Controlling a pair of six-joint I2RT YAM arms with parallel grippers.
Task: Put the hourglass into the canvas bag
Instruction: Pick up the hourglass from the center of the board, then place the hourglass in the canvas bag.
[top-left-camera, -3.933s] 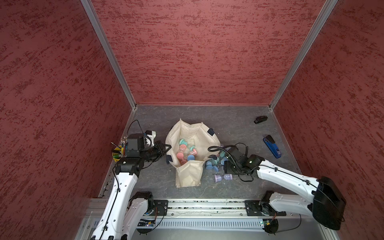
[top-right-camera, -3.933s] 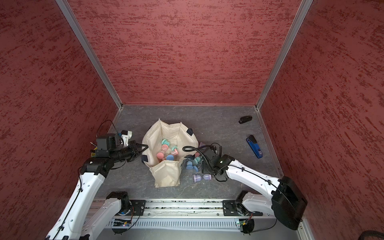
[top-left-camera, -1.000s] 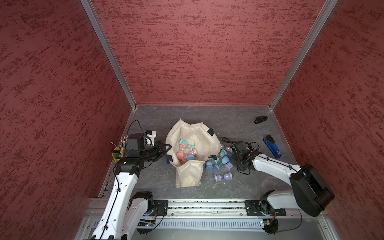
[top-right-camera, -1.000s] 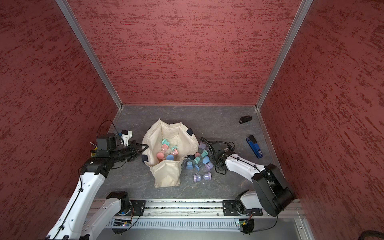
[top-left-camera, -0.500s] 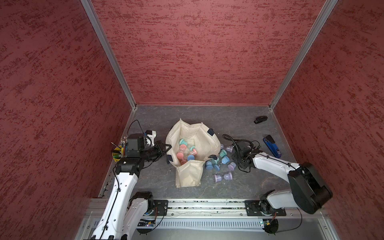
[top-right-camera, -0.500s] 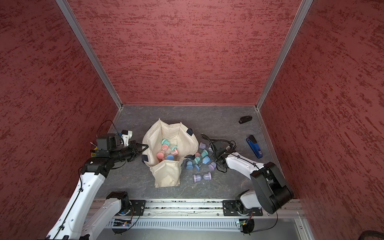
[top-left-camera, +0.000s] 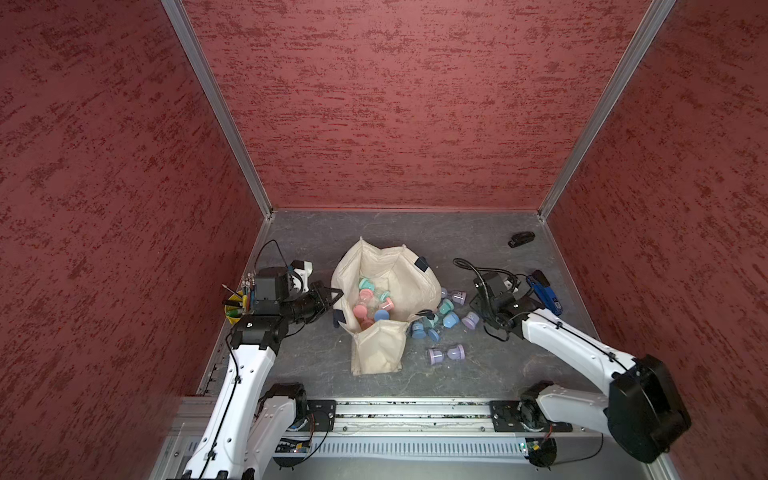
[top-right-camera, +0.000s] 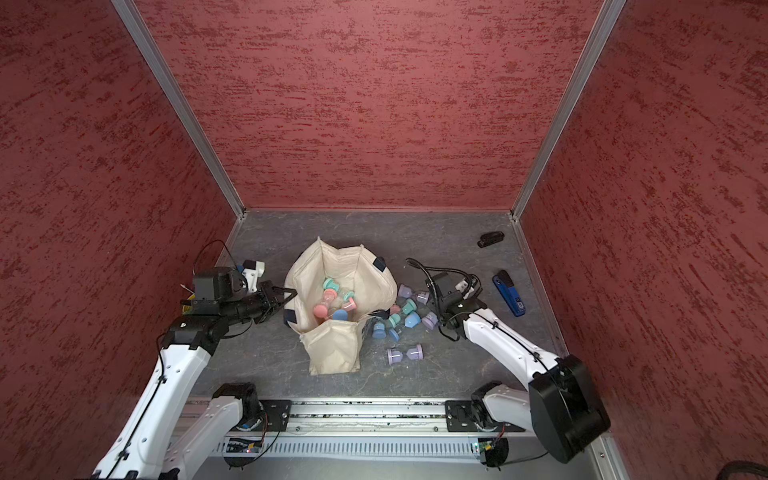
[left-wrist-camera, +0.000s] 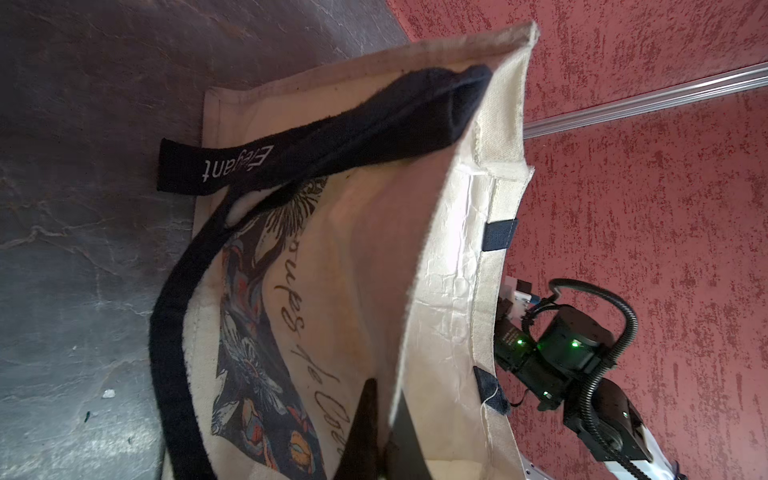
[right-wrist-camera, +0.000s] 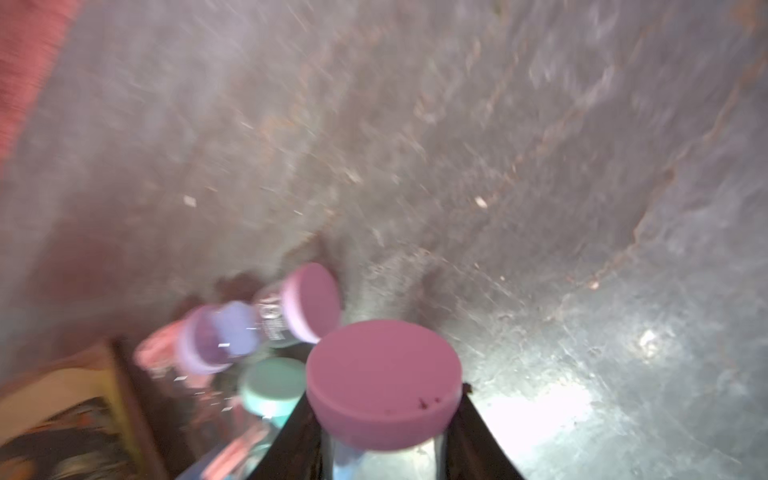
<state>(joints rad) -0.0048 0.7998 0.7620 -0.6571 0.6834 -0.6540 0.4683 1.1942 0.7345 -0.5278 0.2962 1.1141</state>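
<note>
Your right gripper (right-wrist-camera: 383, 409) has swung back from the bag side of the pile to its outer edge. Its jaws, apart a second ago, are now pinched on a small clear hourglass with a mauve-pink plastic cap (right-wrist-camera: 384, 374). The cap faces the wrist camera, and the black fingers (right-wrist-camera: 291, 440) flank the glass just beneath it. You cannot tell whether it has left the grey stone-patterned tabletop (top-left-camera: 478, 374). It is outside the bag, off to the bag's right, with a loose cluster of teal, blue and lilac hourglasses (top-left-camera: 440, 320) between the two. That cluster lies against the bag's right side. Your left gripper (left-wrist-camera: 384, 428) has not shifted. It is clamped on the rim of the large cream-white canvas bag with navy strap tabs (top-left-camera: 395, 270), and the bag's mouth stands open. Several pink-, teal- and blue-capped hourglasses (top-left-camera: 370, 303) lie inside it. One lilac hourglass (top-left-camera: 445, 354) lies on its side apart from the cluster, nearer the rail. A blue-and-black stapler-like tool (top-left-camera: 544, 291) rests just beyond the right arm. A small black object (top-left-camera: 521, 239) sits near the back right corner. A yellow cup of pens (top-left-camera: 235, 309) stands behind the left arm.
</note>
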